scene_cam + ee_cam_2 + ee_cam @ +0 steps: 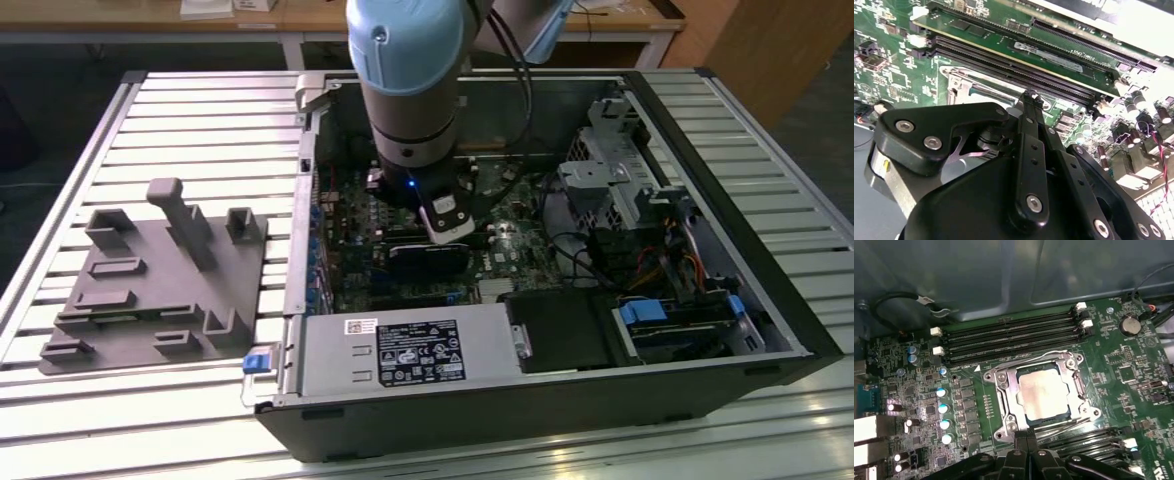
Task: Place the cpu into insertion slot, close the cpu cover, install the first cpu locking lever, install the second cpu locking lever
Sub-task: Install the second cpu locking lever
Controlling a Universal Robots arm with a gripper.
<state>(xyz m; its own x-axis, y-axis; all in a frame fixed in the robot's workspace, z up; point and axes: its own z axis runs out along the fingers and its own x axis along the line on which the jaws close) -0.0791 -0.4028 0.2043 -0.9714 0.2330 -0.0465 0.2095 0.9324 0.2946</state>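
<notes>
— Cpu [1045,394] placement? Texture?
— Dull silver-grey square, flat, seated in the insertion slot [1030,419] on the green circuit board [1134,385]; the cpu cover [1004,390], a thin metal frame with a window, lies closed around it.
— Gripper [1026,441]?
— Black, bolted links; its fingers [1030,100] meet at the tips, pressed together with nothing between them, at the socket's edge.
— Surroundings?
— Long black memory slots [1009,337] just beside the socket; in the exterior view, the arm [414,90] reaches down into the open computer case [747,240]; a black-labelled power supply [400,352] sits near; a grey fixture [154,280] lies at the exterior view's left.
</notes>
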